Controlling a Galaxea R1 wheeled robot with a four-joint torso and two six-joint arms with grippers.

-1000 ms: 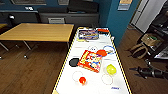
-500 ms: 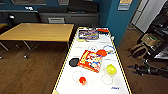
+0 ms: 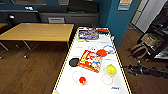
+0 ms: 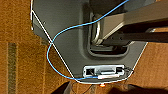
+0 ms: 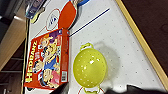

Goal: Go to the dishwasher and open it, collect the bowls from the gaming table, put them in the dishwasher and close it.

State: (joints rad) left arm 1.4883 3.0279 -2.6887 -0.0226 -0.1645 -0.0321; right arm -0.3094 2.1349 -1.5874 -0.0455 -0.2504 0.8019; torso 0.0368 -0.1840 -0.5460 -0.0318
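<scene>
yellow colander (image 5: 90, 67) | beside red game box (image 5: 47, 60) | on gaming table (image 5: 125, 42)

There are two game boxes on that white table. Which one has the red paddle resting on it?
The red Hedbanz box in the middle of the gaming table; the red paddle overlaps its far corner. The darker box lies at the far end, apart.

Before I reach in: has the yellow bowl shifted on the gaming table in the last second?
No. The yellow bowl sits in the same place beside the red game box on the gaming table.
</scene>
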